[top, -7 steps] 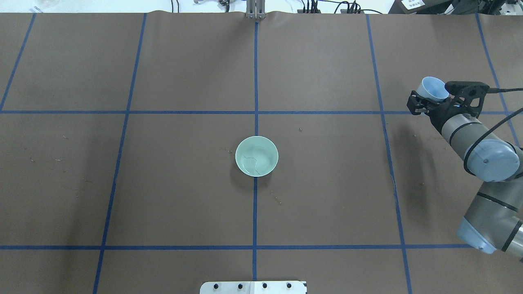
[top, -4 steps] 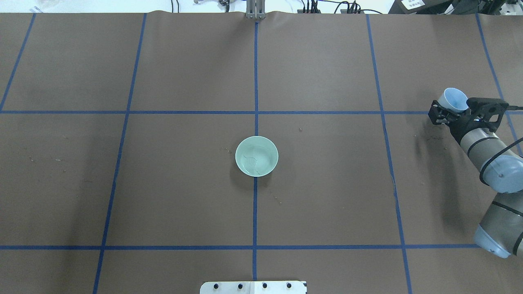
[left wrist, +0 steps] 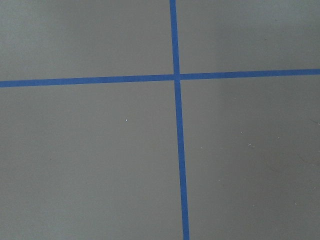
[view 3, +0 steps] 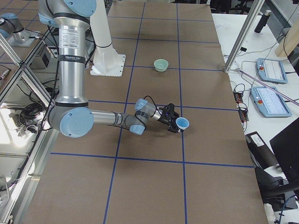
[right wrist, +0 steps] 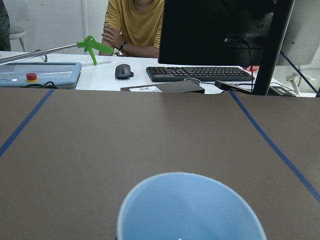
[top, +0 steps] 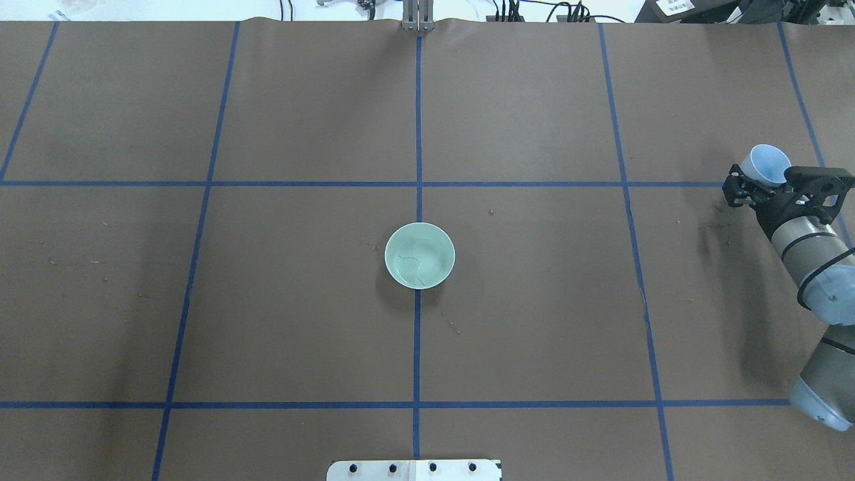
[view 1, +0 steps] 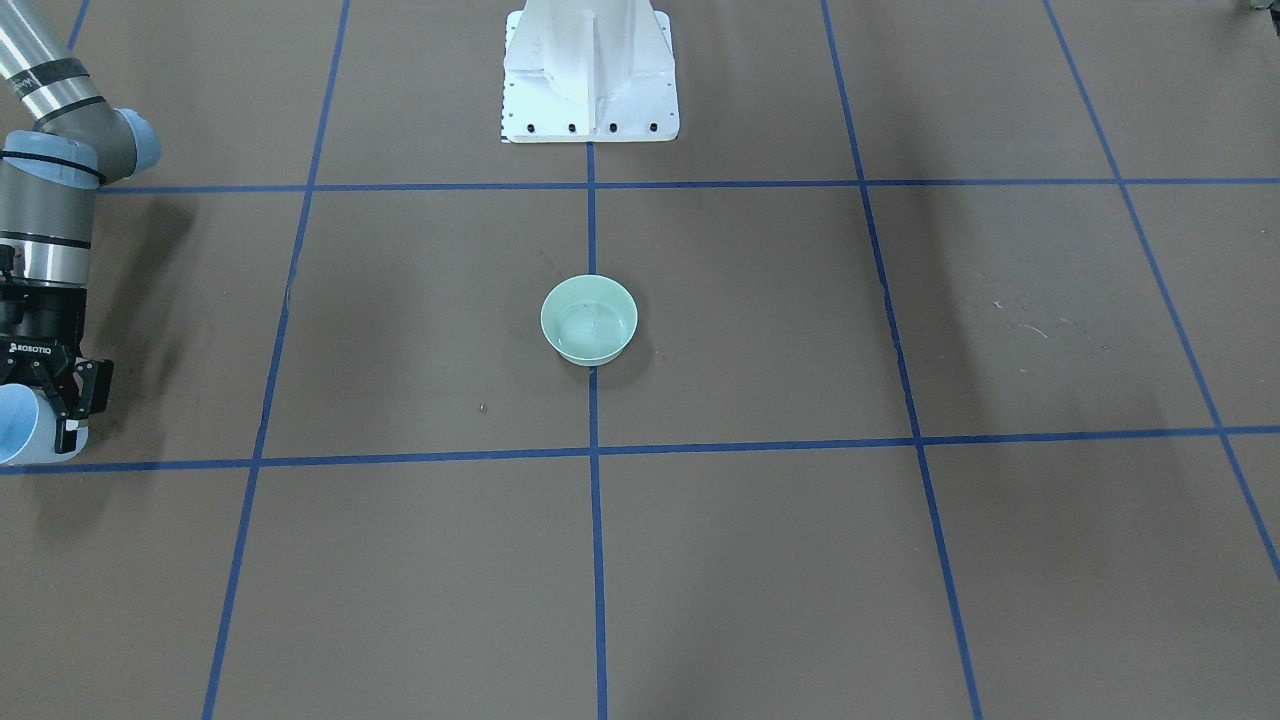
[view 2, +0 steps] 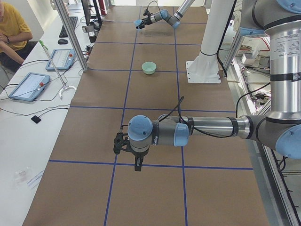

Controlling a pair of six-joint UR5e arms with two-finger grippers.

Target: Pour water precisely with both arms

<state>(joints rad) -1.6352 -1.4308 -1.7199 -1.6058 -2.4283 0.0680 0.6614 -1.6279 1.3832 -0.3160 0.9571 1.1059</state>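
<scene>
My right gripper (top: 751, 187) is shut on a light blue cup (top: 765, 163) near the table's right edge, mouth tilted up. The cup also shows in the front-facing view (view 1: 14, 428), the exterior right view (view 3: 182, 123) and the right wrist view (right wrist: 190, 212). A mint green bowl (top: 419, 255) stands at the table's centre, far from the cup. Water shows as faint ripples on its bottom (view 1: 590, 328). My left gripper (view 2: 119, 143) shows only in the exterior left view, high over bare table. I cannot tell if it is open or shut.
The white pedestal (view 1: 590, 70) stands at the near edge, behind the bowl. Blue tape lines (left wrist: 176, 77) grid the brown table cover. An operator in yellow (right wrist: 135, 20), a keyboard (right wrist: 200, 73) and a monitor sit beyond the far edge.
My right arm has drawn back toward the table's right edge, carrying the blue cup right and a little lower. The bowl has not moved.
</scene>
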